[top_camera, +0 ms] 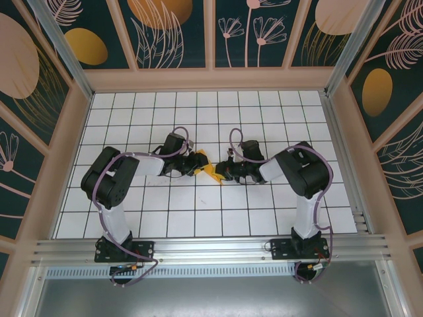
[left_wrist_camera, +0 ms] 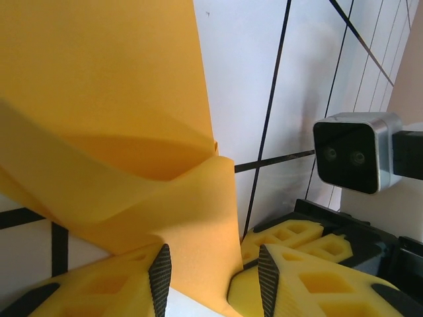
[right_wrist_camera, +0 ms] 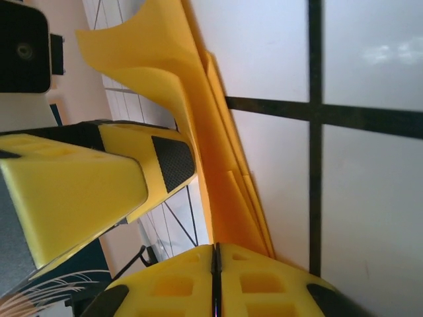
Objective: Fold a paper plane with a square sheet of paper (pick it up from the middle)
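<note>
Creased paper sheet (left_wrist_camera: 99,99) runs loose between the half-open jaws of my left gripper (left_wrist_camera: 213,281); right gripper (right_wrist_camera: 215,256) closed, tips against its edge.

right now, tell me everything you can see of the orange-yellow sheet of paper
The sheet of paper is thin, plain orange-yellow, partly folded into creased layers, with one flap curling up. It is over the middle of the white gridded tabletop. It runs between the parted fingers of the left gripper, and the right gripper, shut, appears to pinch its layered edge.
</note>
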Motion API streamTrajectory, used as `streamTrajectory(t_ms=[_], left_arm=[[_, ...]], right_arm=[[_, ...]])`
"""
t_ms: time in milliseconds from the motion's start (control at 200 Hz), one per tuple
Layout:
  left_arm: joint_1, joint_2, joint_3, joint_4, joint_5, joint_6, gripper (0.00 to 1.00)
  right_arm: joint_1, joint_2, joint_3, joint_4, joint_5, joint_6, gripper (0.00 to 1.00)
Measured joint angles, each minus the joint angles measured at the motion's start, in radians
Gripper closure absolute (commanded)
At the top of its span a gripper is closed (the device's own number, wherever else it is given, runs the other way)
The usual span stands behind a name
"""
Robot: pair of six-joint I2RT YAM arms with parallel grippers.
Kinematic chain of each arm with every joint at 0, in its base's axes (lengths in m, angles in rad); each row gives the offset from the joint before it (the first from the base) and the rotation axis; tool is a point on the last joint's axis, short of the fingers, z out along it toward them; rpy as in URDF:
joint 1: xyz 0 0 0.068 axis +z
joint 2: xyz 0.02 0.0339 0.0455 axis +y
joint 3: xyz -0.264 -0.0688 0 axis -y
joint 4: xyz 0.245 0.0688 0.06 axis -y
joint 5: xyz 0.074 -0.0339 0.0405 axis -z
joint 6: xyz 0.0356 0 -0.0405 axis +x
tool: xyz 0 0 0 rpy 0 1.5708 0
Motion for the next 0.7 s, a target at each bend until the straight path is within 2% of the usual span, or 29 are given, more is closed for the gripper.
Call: streamTrajectory(t_ms=[255,465,701], left_arm=[[-0.001,0.001,0.003,-0.008,-0.004,0.0,0.57],[-0.001,0.001,0.005,-0.012,-0.007,0.0,0.57],[-0.004,0.003,0.02,-0.04,-0.016,0.0,0.57]], right_arm=[[0.0,-0.047,0.0,-0.109,-0.005,-0.095,0.85],[0.0,-0.065,0.001,-0.175,-0.005,-0.179,0.8],[0.021,-0.077,0.056,-0.312,0.018,-0.338,0.78]])
